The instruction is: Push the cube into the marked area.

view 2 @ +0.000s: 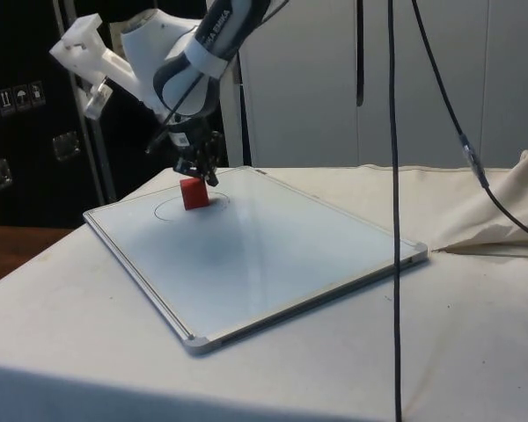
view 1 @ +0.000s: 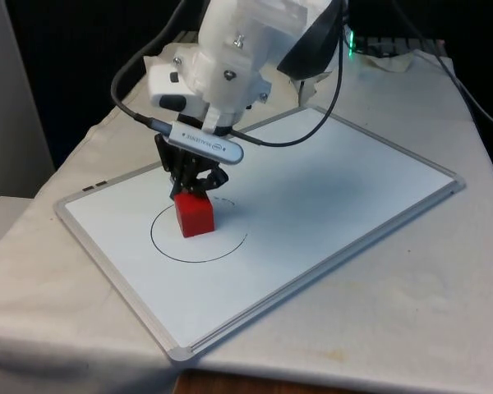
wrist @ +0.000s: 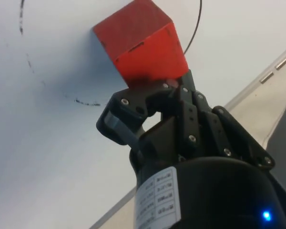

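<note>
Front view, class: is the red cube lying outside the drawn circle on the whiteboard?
No, the red cube sits inside the drawn circle on the whiteboard, with the gripper right behind it.

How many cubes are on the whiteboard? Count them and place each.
1. The red cube sits inside the drawn circle on the whiteboard, touching the hand.
</note>
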Controlling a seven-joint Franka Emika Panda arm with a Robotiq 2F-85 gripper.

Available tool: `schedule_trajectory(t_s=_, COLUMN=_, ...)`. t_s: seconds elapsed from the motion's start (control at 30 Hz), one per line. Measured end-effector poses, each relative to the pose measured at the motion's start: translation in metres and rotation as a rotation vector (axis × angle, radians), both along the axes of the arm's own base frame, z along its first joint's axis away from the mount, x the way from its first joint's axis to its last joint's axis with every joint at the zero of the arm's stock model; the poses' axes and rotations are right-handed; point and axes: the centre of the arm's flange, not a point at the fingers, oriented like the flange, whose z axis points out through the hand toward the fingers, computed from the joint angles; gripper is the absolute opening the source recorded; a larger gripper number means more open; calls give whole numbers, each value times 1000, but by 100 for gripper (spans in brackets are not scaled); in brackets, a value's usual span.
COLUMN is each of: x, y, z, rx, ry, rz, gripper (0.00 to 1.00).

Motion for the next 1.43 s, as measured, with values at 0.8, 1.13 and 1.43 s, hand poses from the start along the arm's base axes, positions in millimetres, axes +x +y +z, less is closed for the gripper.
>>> schedule_trajectory(t_s=0.8, x=-8, y=-3, z=52, rx=41, ry=-25, rz=-66, gripper=0)
schedule_trajectory(t_s=1.13, x=-23, y=18, z=92, rx=50, ry=-24, rz=-63, gripper=0)
schedule_trajectory(t_s=1.43, x=-23, y=33, z=109, rx=48, ry=-21, rz=-45, gripper=0)
